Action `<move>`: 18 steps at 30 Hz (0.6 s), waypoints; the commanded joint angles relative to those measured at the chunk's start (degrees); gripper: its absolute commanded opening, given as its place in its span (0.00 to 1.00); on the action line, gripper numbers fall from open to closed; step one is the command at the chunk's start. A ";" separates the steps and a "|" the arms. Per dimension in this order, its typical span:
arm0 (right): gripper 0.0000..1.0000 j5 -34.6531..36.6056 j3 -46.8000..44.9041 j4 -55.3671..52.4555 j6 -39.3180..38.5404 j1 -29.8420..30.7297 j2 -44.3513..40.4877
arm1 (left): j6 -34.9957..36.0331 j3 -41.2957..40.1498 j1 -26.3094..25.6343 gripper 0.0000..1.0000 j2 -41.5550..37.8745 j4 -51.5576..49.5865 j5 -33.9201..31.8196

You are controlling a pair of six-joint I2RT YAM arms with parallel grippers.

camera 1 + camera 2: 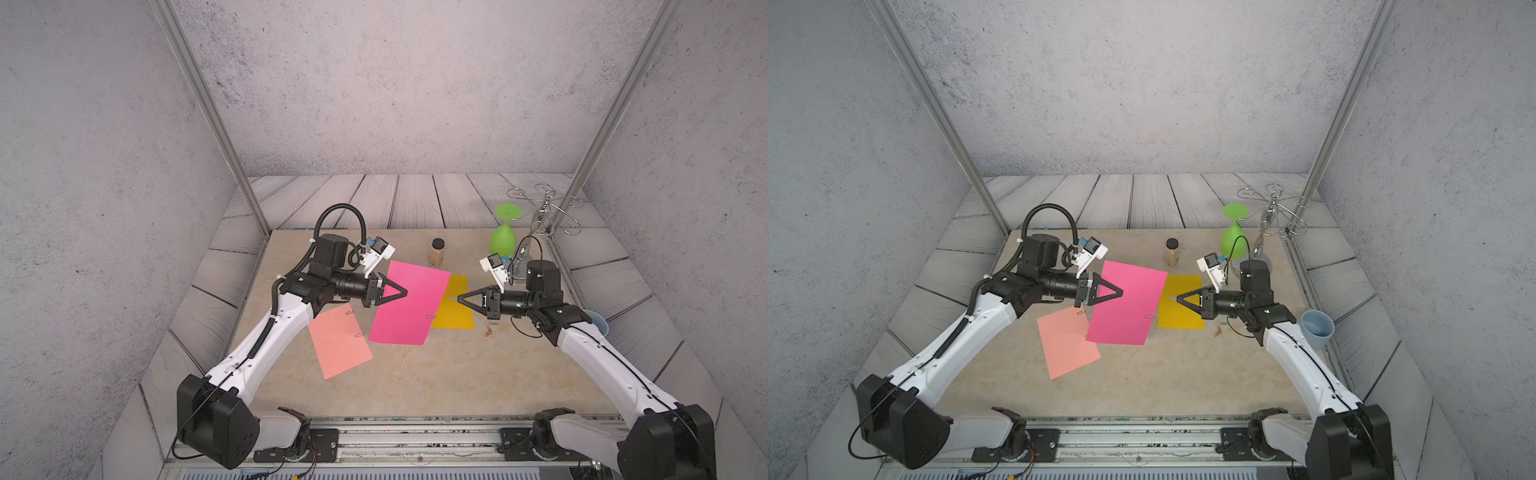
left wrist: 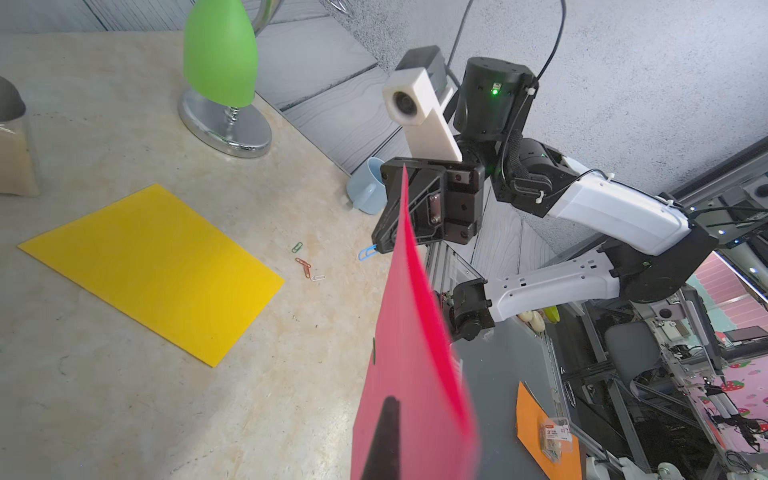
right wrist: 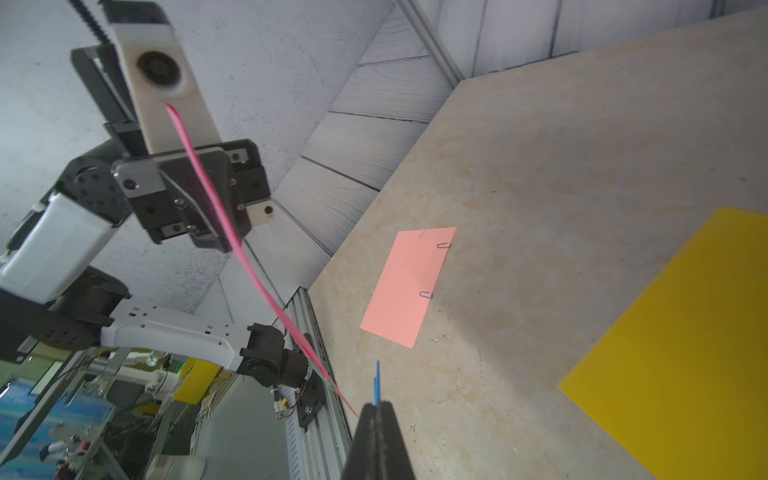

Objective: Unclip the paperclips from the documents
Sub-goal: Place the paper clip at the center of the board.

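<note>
The left end effector [image 1: 405, 292] pinches the magenta sheet [image 1: 415, 318] aloft, seemingly anchoring it, while the right end effector [image 1: 458, 298] pinches 1 blue paperclip [image 2: 367, 252] beside its edge.

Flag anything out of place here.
The magenta paper sheet hangs bowed in the air, pinched by the left gripper. The light blue cup sits beyond the beige tabletop's right edge, apparently tipped.

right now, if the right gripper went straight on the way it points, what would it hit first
Probably the near edge of the lifted magenta sheet, held by the left gripper. The right gripper, holding a blue paperclip, might just miss it; depth is unclear.
</note>
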 commanded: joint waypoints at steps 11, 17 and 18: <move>0.01 20.76 -4.74 -10.75 3.22 -10.80 4.31 | 0.83 -1.03 0.59 0.00 -2.81 -0.10 -1.56; 0.00 24.30 -7.47 -11.87 5.02 -14.09 10.31 | 0.72 -1.34 0.59 0.00 -2.96 -0.07 -1.75; 0.01 24.85 -7.87 -11.85 5.26 -14.40 10.90 | 0.73 -1.29 0.59 0.00 -2.94 -0.06 -1.73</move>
